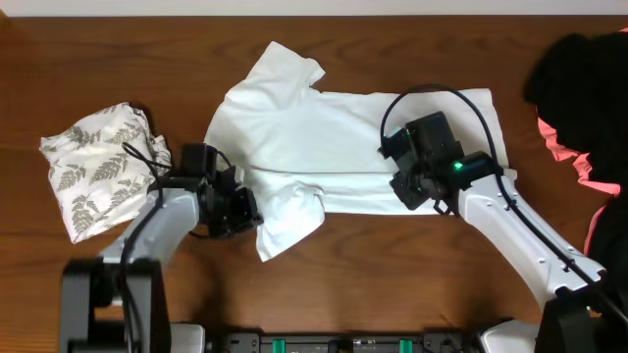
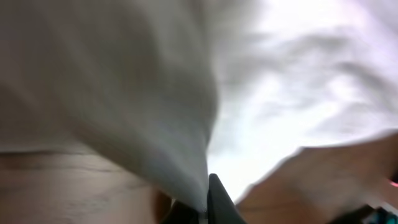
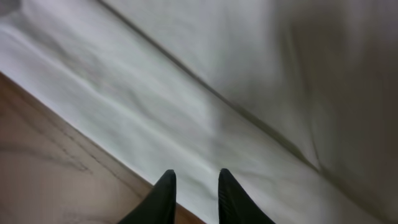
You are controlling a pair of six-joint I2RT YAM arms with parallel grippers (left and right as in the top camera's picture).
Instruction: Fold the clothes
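The white T-shirt [image 1: 324,127] lies sideways across the middle of the wooden surface [image 1: 392,294], with a crease running along its near long side, and both arms are at that near edge. The left pincer [image 1: 245,209] is closed on cloth beside the near sleeve [image 1: 289,224]. The right pincer [image 1: 420,191] hovers above the same edge, nearer the hem, its jaws a little apart with nothing visibly pinched. To fold well from here, I judge the right side should first take a firm hold of the edge. Both arms should then lift and travel together, keeping the cloth taut between them so the fold lands straight and the sleeve does not bunch. Only the overhead view shows the layout: the leaf-print garment [image 1: 98,172] at the left, and the black garment [image 1: 579,64] and coral-pink garment [image 1: 574,152] at the right, all apart from the shirt. The blurred left wrist view shows white cloth running into the shut left pincer [image 2: 208,205]. The right wrist view shows the gap at the right pincer [image 3: 193,193] and the shirt's edge lying flat on bare wood.
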